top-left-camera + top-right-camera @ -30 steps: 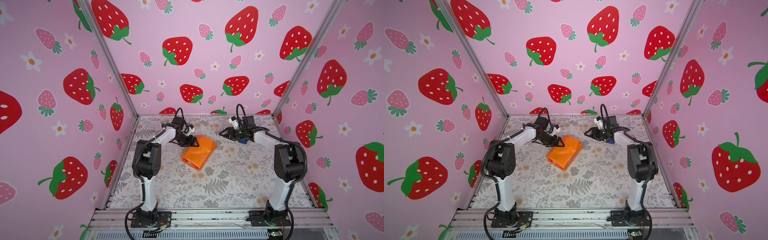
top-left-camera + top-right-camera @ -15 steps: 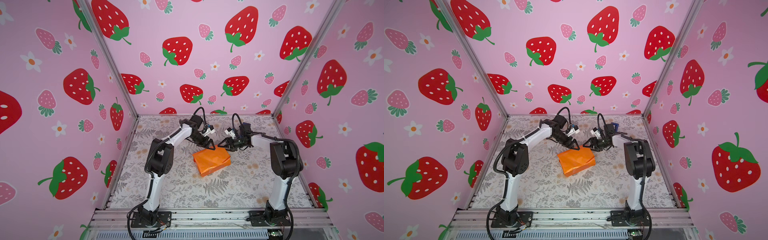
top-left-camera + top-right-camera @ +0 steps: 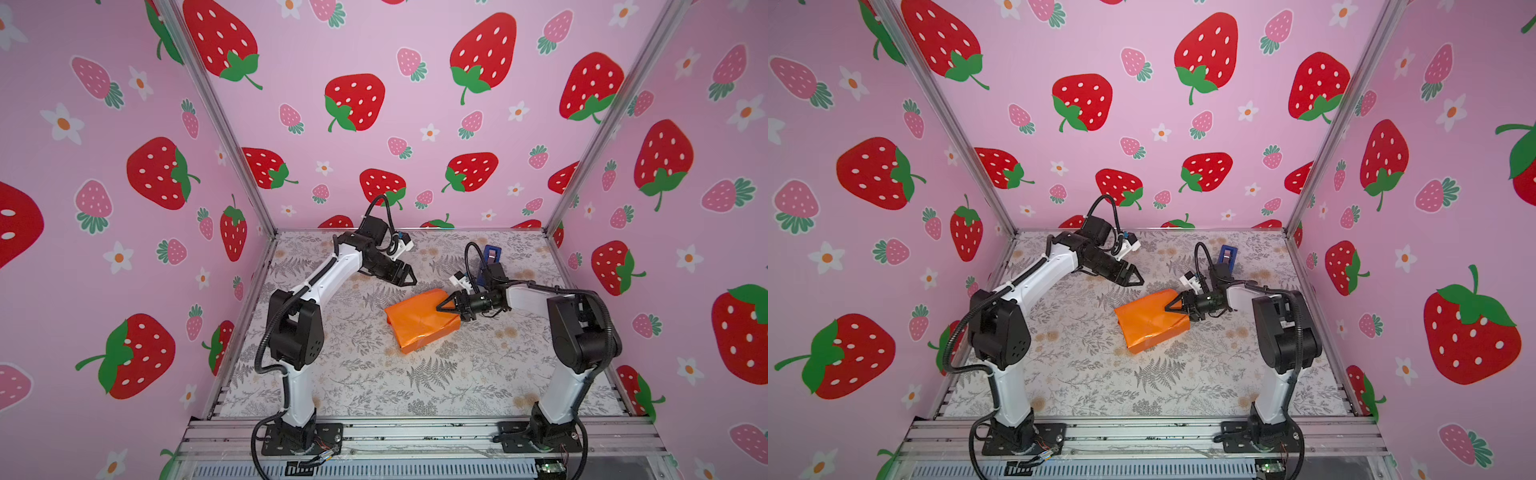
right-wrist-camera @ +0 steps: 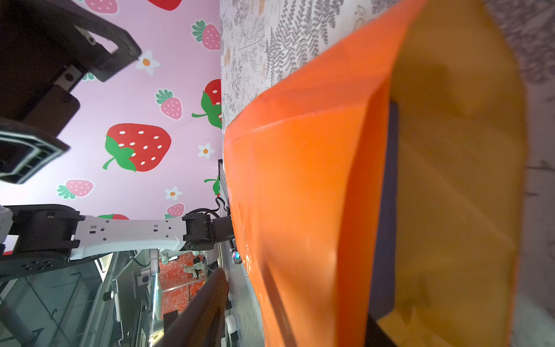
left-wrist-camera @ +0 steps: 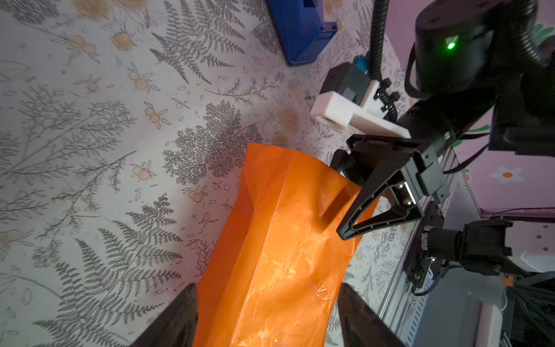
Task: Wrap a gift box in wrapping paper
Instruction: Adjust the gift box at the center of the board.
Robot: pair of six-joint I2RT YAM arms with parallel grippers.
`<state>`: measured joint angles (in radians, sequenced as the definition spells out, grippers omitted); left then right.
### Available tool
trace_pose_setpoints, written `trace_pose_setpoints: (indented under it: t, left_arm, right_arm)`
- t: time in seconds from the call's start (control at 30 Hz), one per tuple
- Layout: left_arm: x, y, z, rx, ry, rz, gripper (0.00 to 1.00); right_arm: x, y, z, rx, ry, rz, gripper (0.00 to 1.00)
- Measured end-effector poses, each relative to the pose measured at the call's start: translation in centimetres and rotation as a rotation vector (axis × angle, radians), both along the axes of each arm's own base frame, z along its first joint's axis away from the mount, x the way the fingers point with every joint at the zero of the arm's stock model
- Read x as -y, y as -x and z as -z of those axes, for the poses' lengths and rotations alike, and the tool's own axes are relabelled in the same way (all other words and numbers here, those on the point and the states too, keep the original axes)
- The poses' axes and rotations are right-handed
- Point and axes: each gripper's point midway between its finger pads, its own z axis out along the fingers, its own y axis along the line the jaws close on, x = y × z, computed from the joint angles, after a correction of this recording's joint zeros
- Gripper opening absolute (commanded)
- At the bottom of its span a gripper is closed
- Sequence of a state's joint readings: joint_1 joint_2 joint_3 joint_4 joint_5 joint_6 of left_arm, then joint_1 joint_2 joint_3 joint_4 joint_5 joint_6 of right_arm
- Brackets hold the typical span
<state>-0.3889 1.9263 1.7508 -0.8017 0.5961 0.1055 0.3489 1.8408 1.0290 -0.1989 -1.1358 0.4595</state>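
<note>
My right gripper (image 3: 448, 311) is at the open end of the wrapping paper (image 3: 419, 324), which lies as a creased orange bundle on the fern-printed table (image 3: 374, 395), just right of centre in both top views. My jaws stand partway apart on either side of the paper's upper flap. In the left wrist view one finger (image 5: 360, 210) lies across the glossy orange face at the right of the frame. I cannot tell whether they actually pinch the flap or only bracket it. Through my right wrist camera I look into that open end, with the pale yellow inner face on the right of the frame. The gift box (image 4: 387, 210) shows only as a dark navy strip tucked inside. My left gripper (image 3: 409, 280) hangs in the air above and to the left of the bundle, clear of it, with jaws spread wide and nothing between them. Its two fingers (image 5: 180, 315) frame the lower edge of the left wrist view. A blue tape dispenser (image 3: 490, 255) stands behind my right wrist, toward the upper right of the table.
</note>
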Motion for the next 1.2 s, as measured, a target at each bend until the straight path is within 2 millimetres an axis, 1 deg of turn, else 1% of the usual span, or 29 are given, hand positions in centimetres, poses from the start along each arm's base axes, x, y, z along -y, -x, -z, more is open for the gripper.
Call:
trace_pose_setpoints:
  t: [0.07,0.17,0.23,0.33,0.43,0.57,0.7,0.83,0.9,0.97,1.03,1.07,1.13,1.2]
  left_arm:
    - [-0.9,-0.2,-0.7,0.023,0.005,-0.035,0.75]
    - [-2.1,-0.5,-0.9,0.045,0.004,-0.081,0.75]
    - [-2.9,-0.5,-0.9,0.051,-0.001,-0.108,0.75]
    - [-3.8,-0.1,-0.8,0.057,-0.006,-0.137,0.75]
    - [-4.5,0.1,-1.2,0.071,0.003,-0.161,0.75]
    - [-5.4,0.3,-2.1,0.1,0.018,-0.186,0.75]
    - [-6.3,0.6,-2.8,0.13,0.035,-0.21,0.75]
    - [-6.7,1.2,-2.6,0.129,0.041,-0.224,0.75]
    - [-6.8,1.7,-2.2,0.122,0.043,-0.226,0.75]
    - [-6.9,2.1,-1.6,0.11,0.044,-0.233,0.75]
    - [-7.2,2.7,-0.8,0.094,0.041,-0.246,0.75]
    - [-7.4,3.1,-0.3,0.082,0.035,-0.257,0.75]
    - [-8.0,3.8,0.8,0.056,0.019,-0.282,0.75]
    - [-8.8,4.5,2.0,0.026,-0.003,-0.318,0.75]
  right_arm:
    - [-0.2,-0.1,-0.2,0.005,-0.009,0.0,0.26]
    - [-0.3,-0.1,-0.2,-0.005,-0.004,0.005,0.14]
    - [-0.3,-0.2,-0.2,-0.007,0.007,0.011,0.08]
    - [-0.4,-0.3,-0.6,0.002,0.028,0.018,0.02]
    - [-0.6,-0.6,-2.0,0.038,0.052,0.024,0.0]
    - [-1.1,-1.0,-5.2,0.133,0.089,0.028,0.0]
    - [-1.8,-1.6,-8.4,0.25,0.181,0.036,0.0]
    - [-2.7,-1.8,-10.9,0.371,0.324,0.031,0.0]
    - [-3.2,-1.4,-12.1,0.431,0.408,0.024,0.0]
    - [-3.9,-0.8,-12.8,0.484,0.481,0.004,0.0]
    - [-4.8,0.0,-12.8,0.52,0.543,-0.023,0.0]
    - [-5.3,0.6,-12.4,0.532,0.578,-0.042,0.0]
    - [-6.2,1.9,-10.6,0.535,0.644,-0.093,0.0]
    - [-7.2,3.3,-8.2,0.52,0.709,-0.154,0.0]
